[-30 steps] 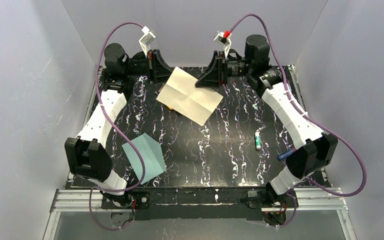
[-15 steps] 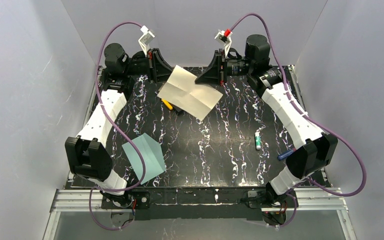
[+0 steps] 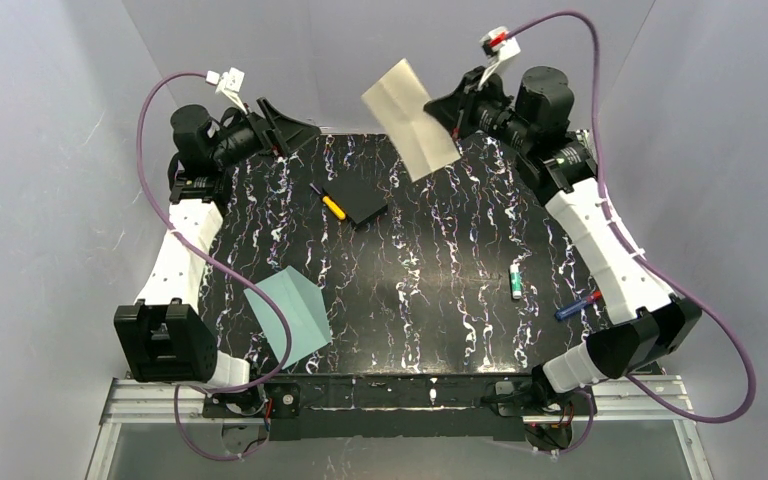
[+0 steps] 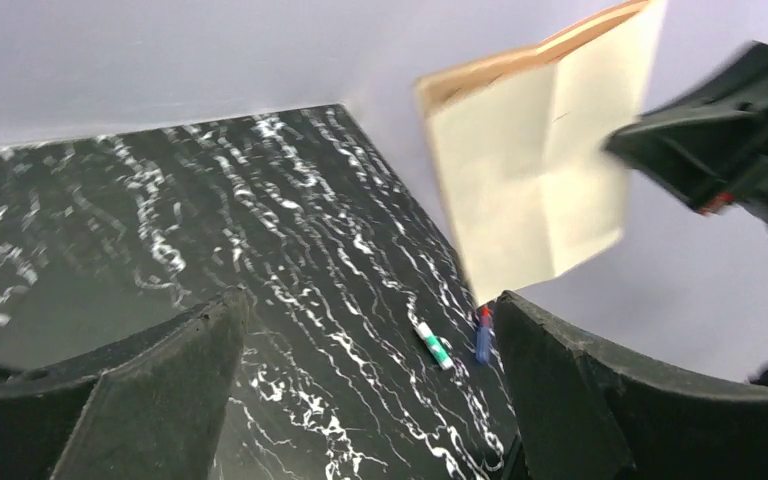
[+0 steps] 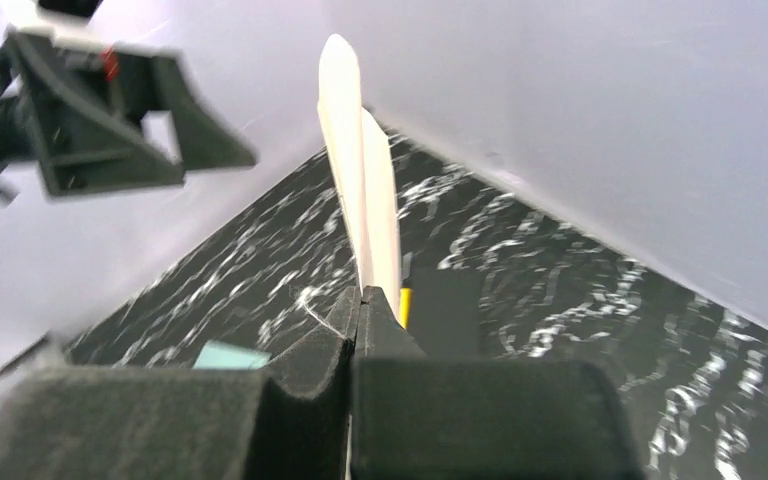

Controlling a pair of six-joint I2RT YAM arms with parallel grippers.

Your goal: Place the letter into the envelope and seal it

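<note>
Right gripper (image 3: 456, 112) (image 5: 361, 298) was clamped on one edge of the letter (image 3: 410, 116) (image 5: 359, 190) (image 4: 534, 170), holding the creased sheet aloft above the table's (image 3: 440, 310) far edge, clear of the surface. Left gripper (image 3: 294, 127) (image 4: 370, 385) stood at the far left with its jaws wide apart and nothing between them, well apart from the letter. The envelope (image 3: 290, 315) (image 5: 227, 355) lay flat at the near left of the table, beside the left arm. A black pad (image 3: 358, 200) lay below the raised letter, with a yellow-handled tool (image 3: 333, 206) touching its left side. A green-and-white marker (image 3: 515, 281) (image 4: 432, 343) and a blue pen (image 3: 577, 305) (image 4: 483, 338) lay at the right.
</note>
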